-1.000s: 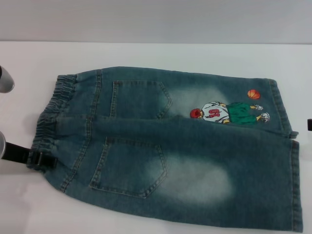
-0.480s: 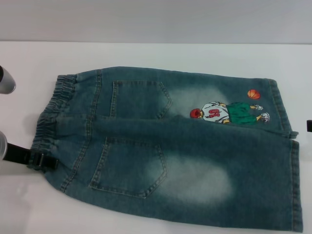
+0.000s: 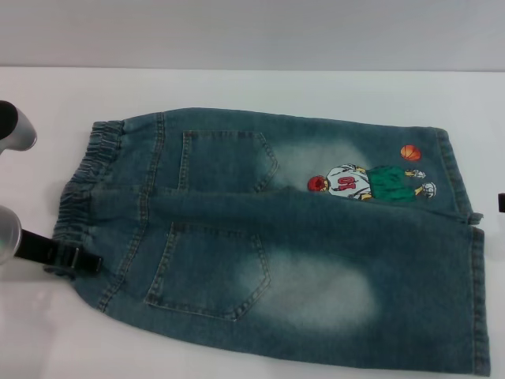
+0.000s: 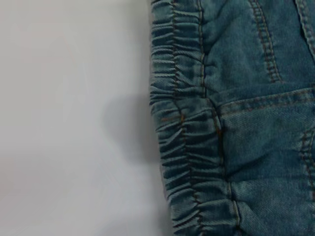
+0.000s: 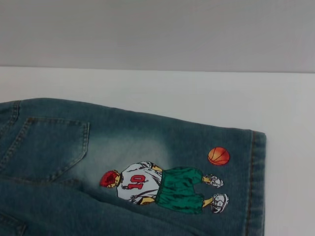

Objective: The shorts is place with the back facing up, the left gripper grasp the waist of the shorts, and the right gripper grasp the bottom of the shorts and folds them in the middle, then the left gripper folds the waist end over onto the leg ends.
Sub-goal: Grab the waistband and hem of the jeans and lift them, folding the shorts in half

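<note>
Denim shorts (image 3: pixel 276 237) lie flat on my white table (image 3: pixel 237 87), waist (image 3: pixel 83 189) leftward. Head view alone shows the left gripper (image 3: pixel 67 257) at the waistband; I can't tell its opening. Right wrist view shows the cartoon print (image 5: pixel 162 184) close up.

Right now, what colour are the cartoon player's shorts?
Green, on the cartoon player printed on the denim shorts; clearest in the right wrist view.
</note>
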Robot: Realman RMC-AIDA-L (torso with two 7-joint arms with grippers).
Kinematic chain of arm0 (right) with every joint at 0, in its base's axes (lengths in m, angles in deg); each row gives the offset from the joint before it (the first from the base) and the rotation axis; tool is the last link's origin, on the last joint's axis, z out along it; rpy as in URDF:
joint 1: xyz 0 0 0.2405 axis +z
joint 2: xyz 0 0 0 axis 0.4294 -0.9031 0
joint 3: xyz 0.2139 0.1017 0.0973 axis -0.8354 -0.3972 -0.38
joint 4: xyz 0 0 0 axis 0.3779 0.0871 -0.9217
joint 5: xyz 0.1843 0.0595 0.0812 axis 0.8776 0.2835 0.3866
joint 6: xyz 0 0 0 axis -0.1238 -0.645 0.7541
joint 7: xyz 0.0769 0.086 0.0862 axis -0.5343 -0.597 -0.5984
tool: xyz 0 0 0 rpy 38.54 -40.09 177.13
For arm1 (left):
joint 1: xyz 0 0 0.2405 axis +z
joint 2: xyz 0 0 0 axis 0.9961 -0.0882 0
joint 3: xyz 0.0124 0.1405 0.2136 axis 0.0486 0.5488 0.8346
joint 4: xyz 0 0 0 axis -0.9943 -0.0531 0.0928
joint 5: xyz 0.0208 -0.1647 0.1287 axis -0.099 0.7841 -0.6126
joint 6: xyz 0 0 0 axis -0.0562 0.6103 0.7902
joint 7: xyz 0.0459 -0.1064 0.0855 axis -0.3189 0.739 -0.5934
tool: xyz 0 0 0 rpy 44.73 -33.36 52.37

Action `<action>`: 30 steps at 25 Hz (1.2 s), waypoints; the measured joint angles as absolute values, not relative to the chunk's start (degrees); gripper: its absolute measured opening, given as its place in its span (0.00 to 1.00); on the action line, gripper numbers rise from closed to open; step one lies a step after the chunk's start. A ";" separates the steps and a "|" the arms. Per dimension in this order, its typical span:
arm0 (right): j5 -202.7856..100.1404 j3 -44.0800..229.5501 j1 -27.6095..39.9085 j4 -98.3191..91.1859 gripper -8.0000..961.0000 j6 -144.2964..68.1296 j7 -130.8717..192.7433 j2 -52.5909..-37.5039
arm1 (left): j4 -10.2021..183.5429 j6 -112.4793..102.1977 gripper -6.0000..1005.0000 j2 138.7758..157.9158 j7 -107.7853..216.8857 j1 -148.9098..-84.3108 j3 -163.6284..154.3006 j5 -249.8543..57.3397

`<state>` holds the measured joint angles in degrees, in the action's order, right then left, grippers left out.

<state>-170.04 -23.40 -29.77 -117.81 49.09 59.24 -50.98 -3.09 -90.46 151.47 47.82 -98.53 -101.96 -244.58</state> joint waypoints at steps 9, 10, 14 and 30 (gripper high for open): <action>-170.21 -23.42 -29.31 -117.79 0.64 49.09 59.24 -50.98 | -2.21 -90.69 0.80 151.46 48.25 -99.35 -102.16 -244.58; -170.21 -23.43 -29.29 -117.79 0.64 49.08 59.24 -50.98 | -2.28 -90.84 0.79 151.47 48.36 -99.35 -102.20 -244.58; -170.21 -23.43 -29.15 -117.85 0.64 49.07 59.24 -50.93 | -2.65 -91.54 0.78 151.40 48.06 -99.29 -102.90 -244.50; -169.90 -23.55 -29.11 -118.21 0.64 49.22 59.00 -50.90 | -4.08 -92.76 0.51 151.41 48.25 -98.89 -103.55 -244.35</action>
<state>-169.90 -23.55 -29.11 -118.21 49.22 59.00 -50.90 -4.08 -92.76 151.41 48.25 -98.89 -103.55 -244.35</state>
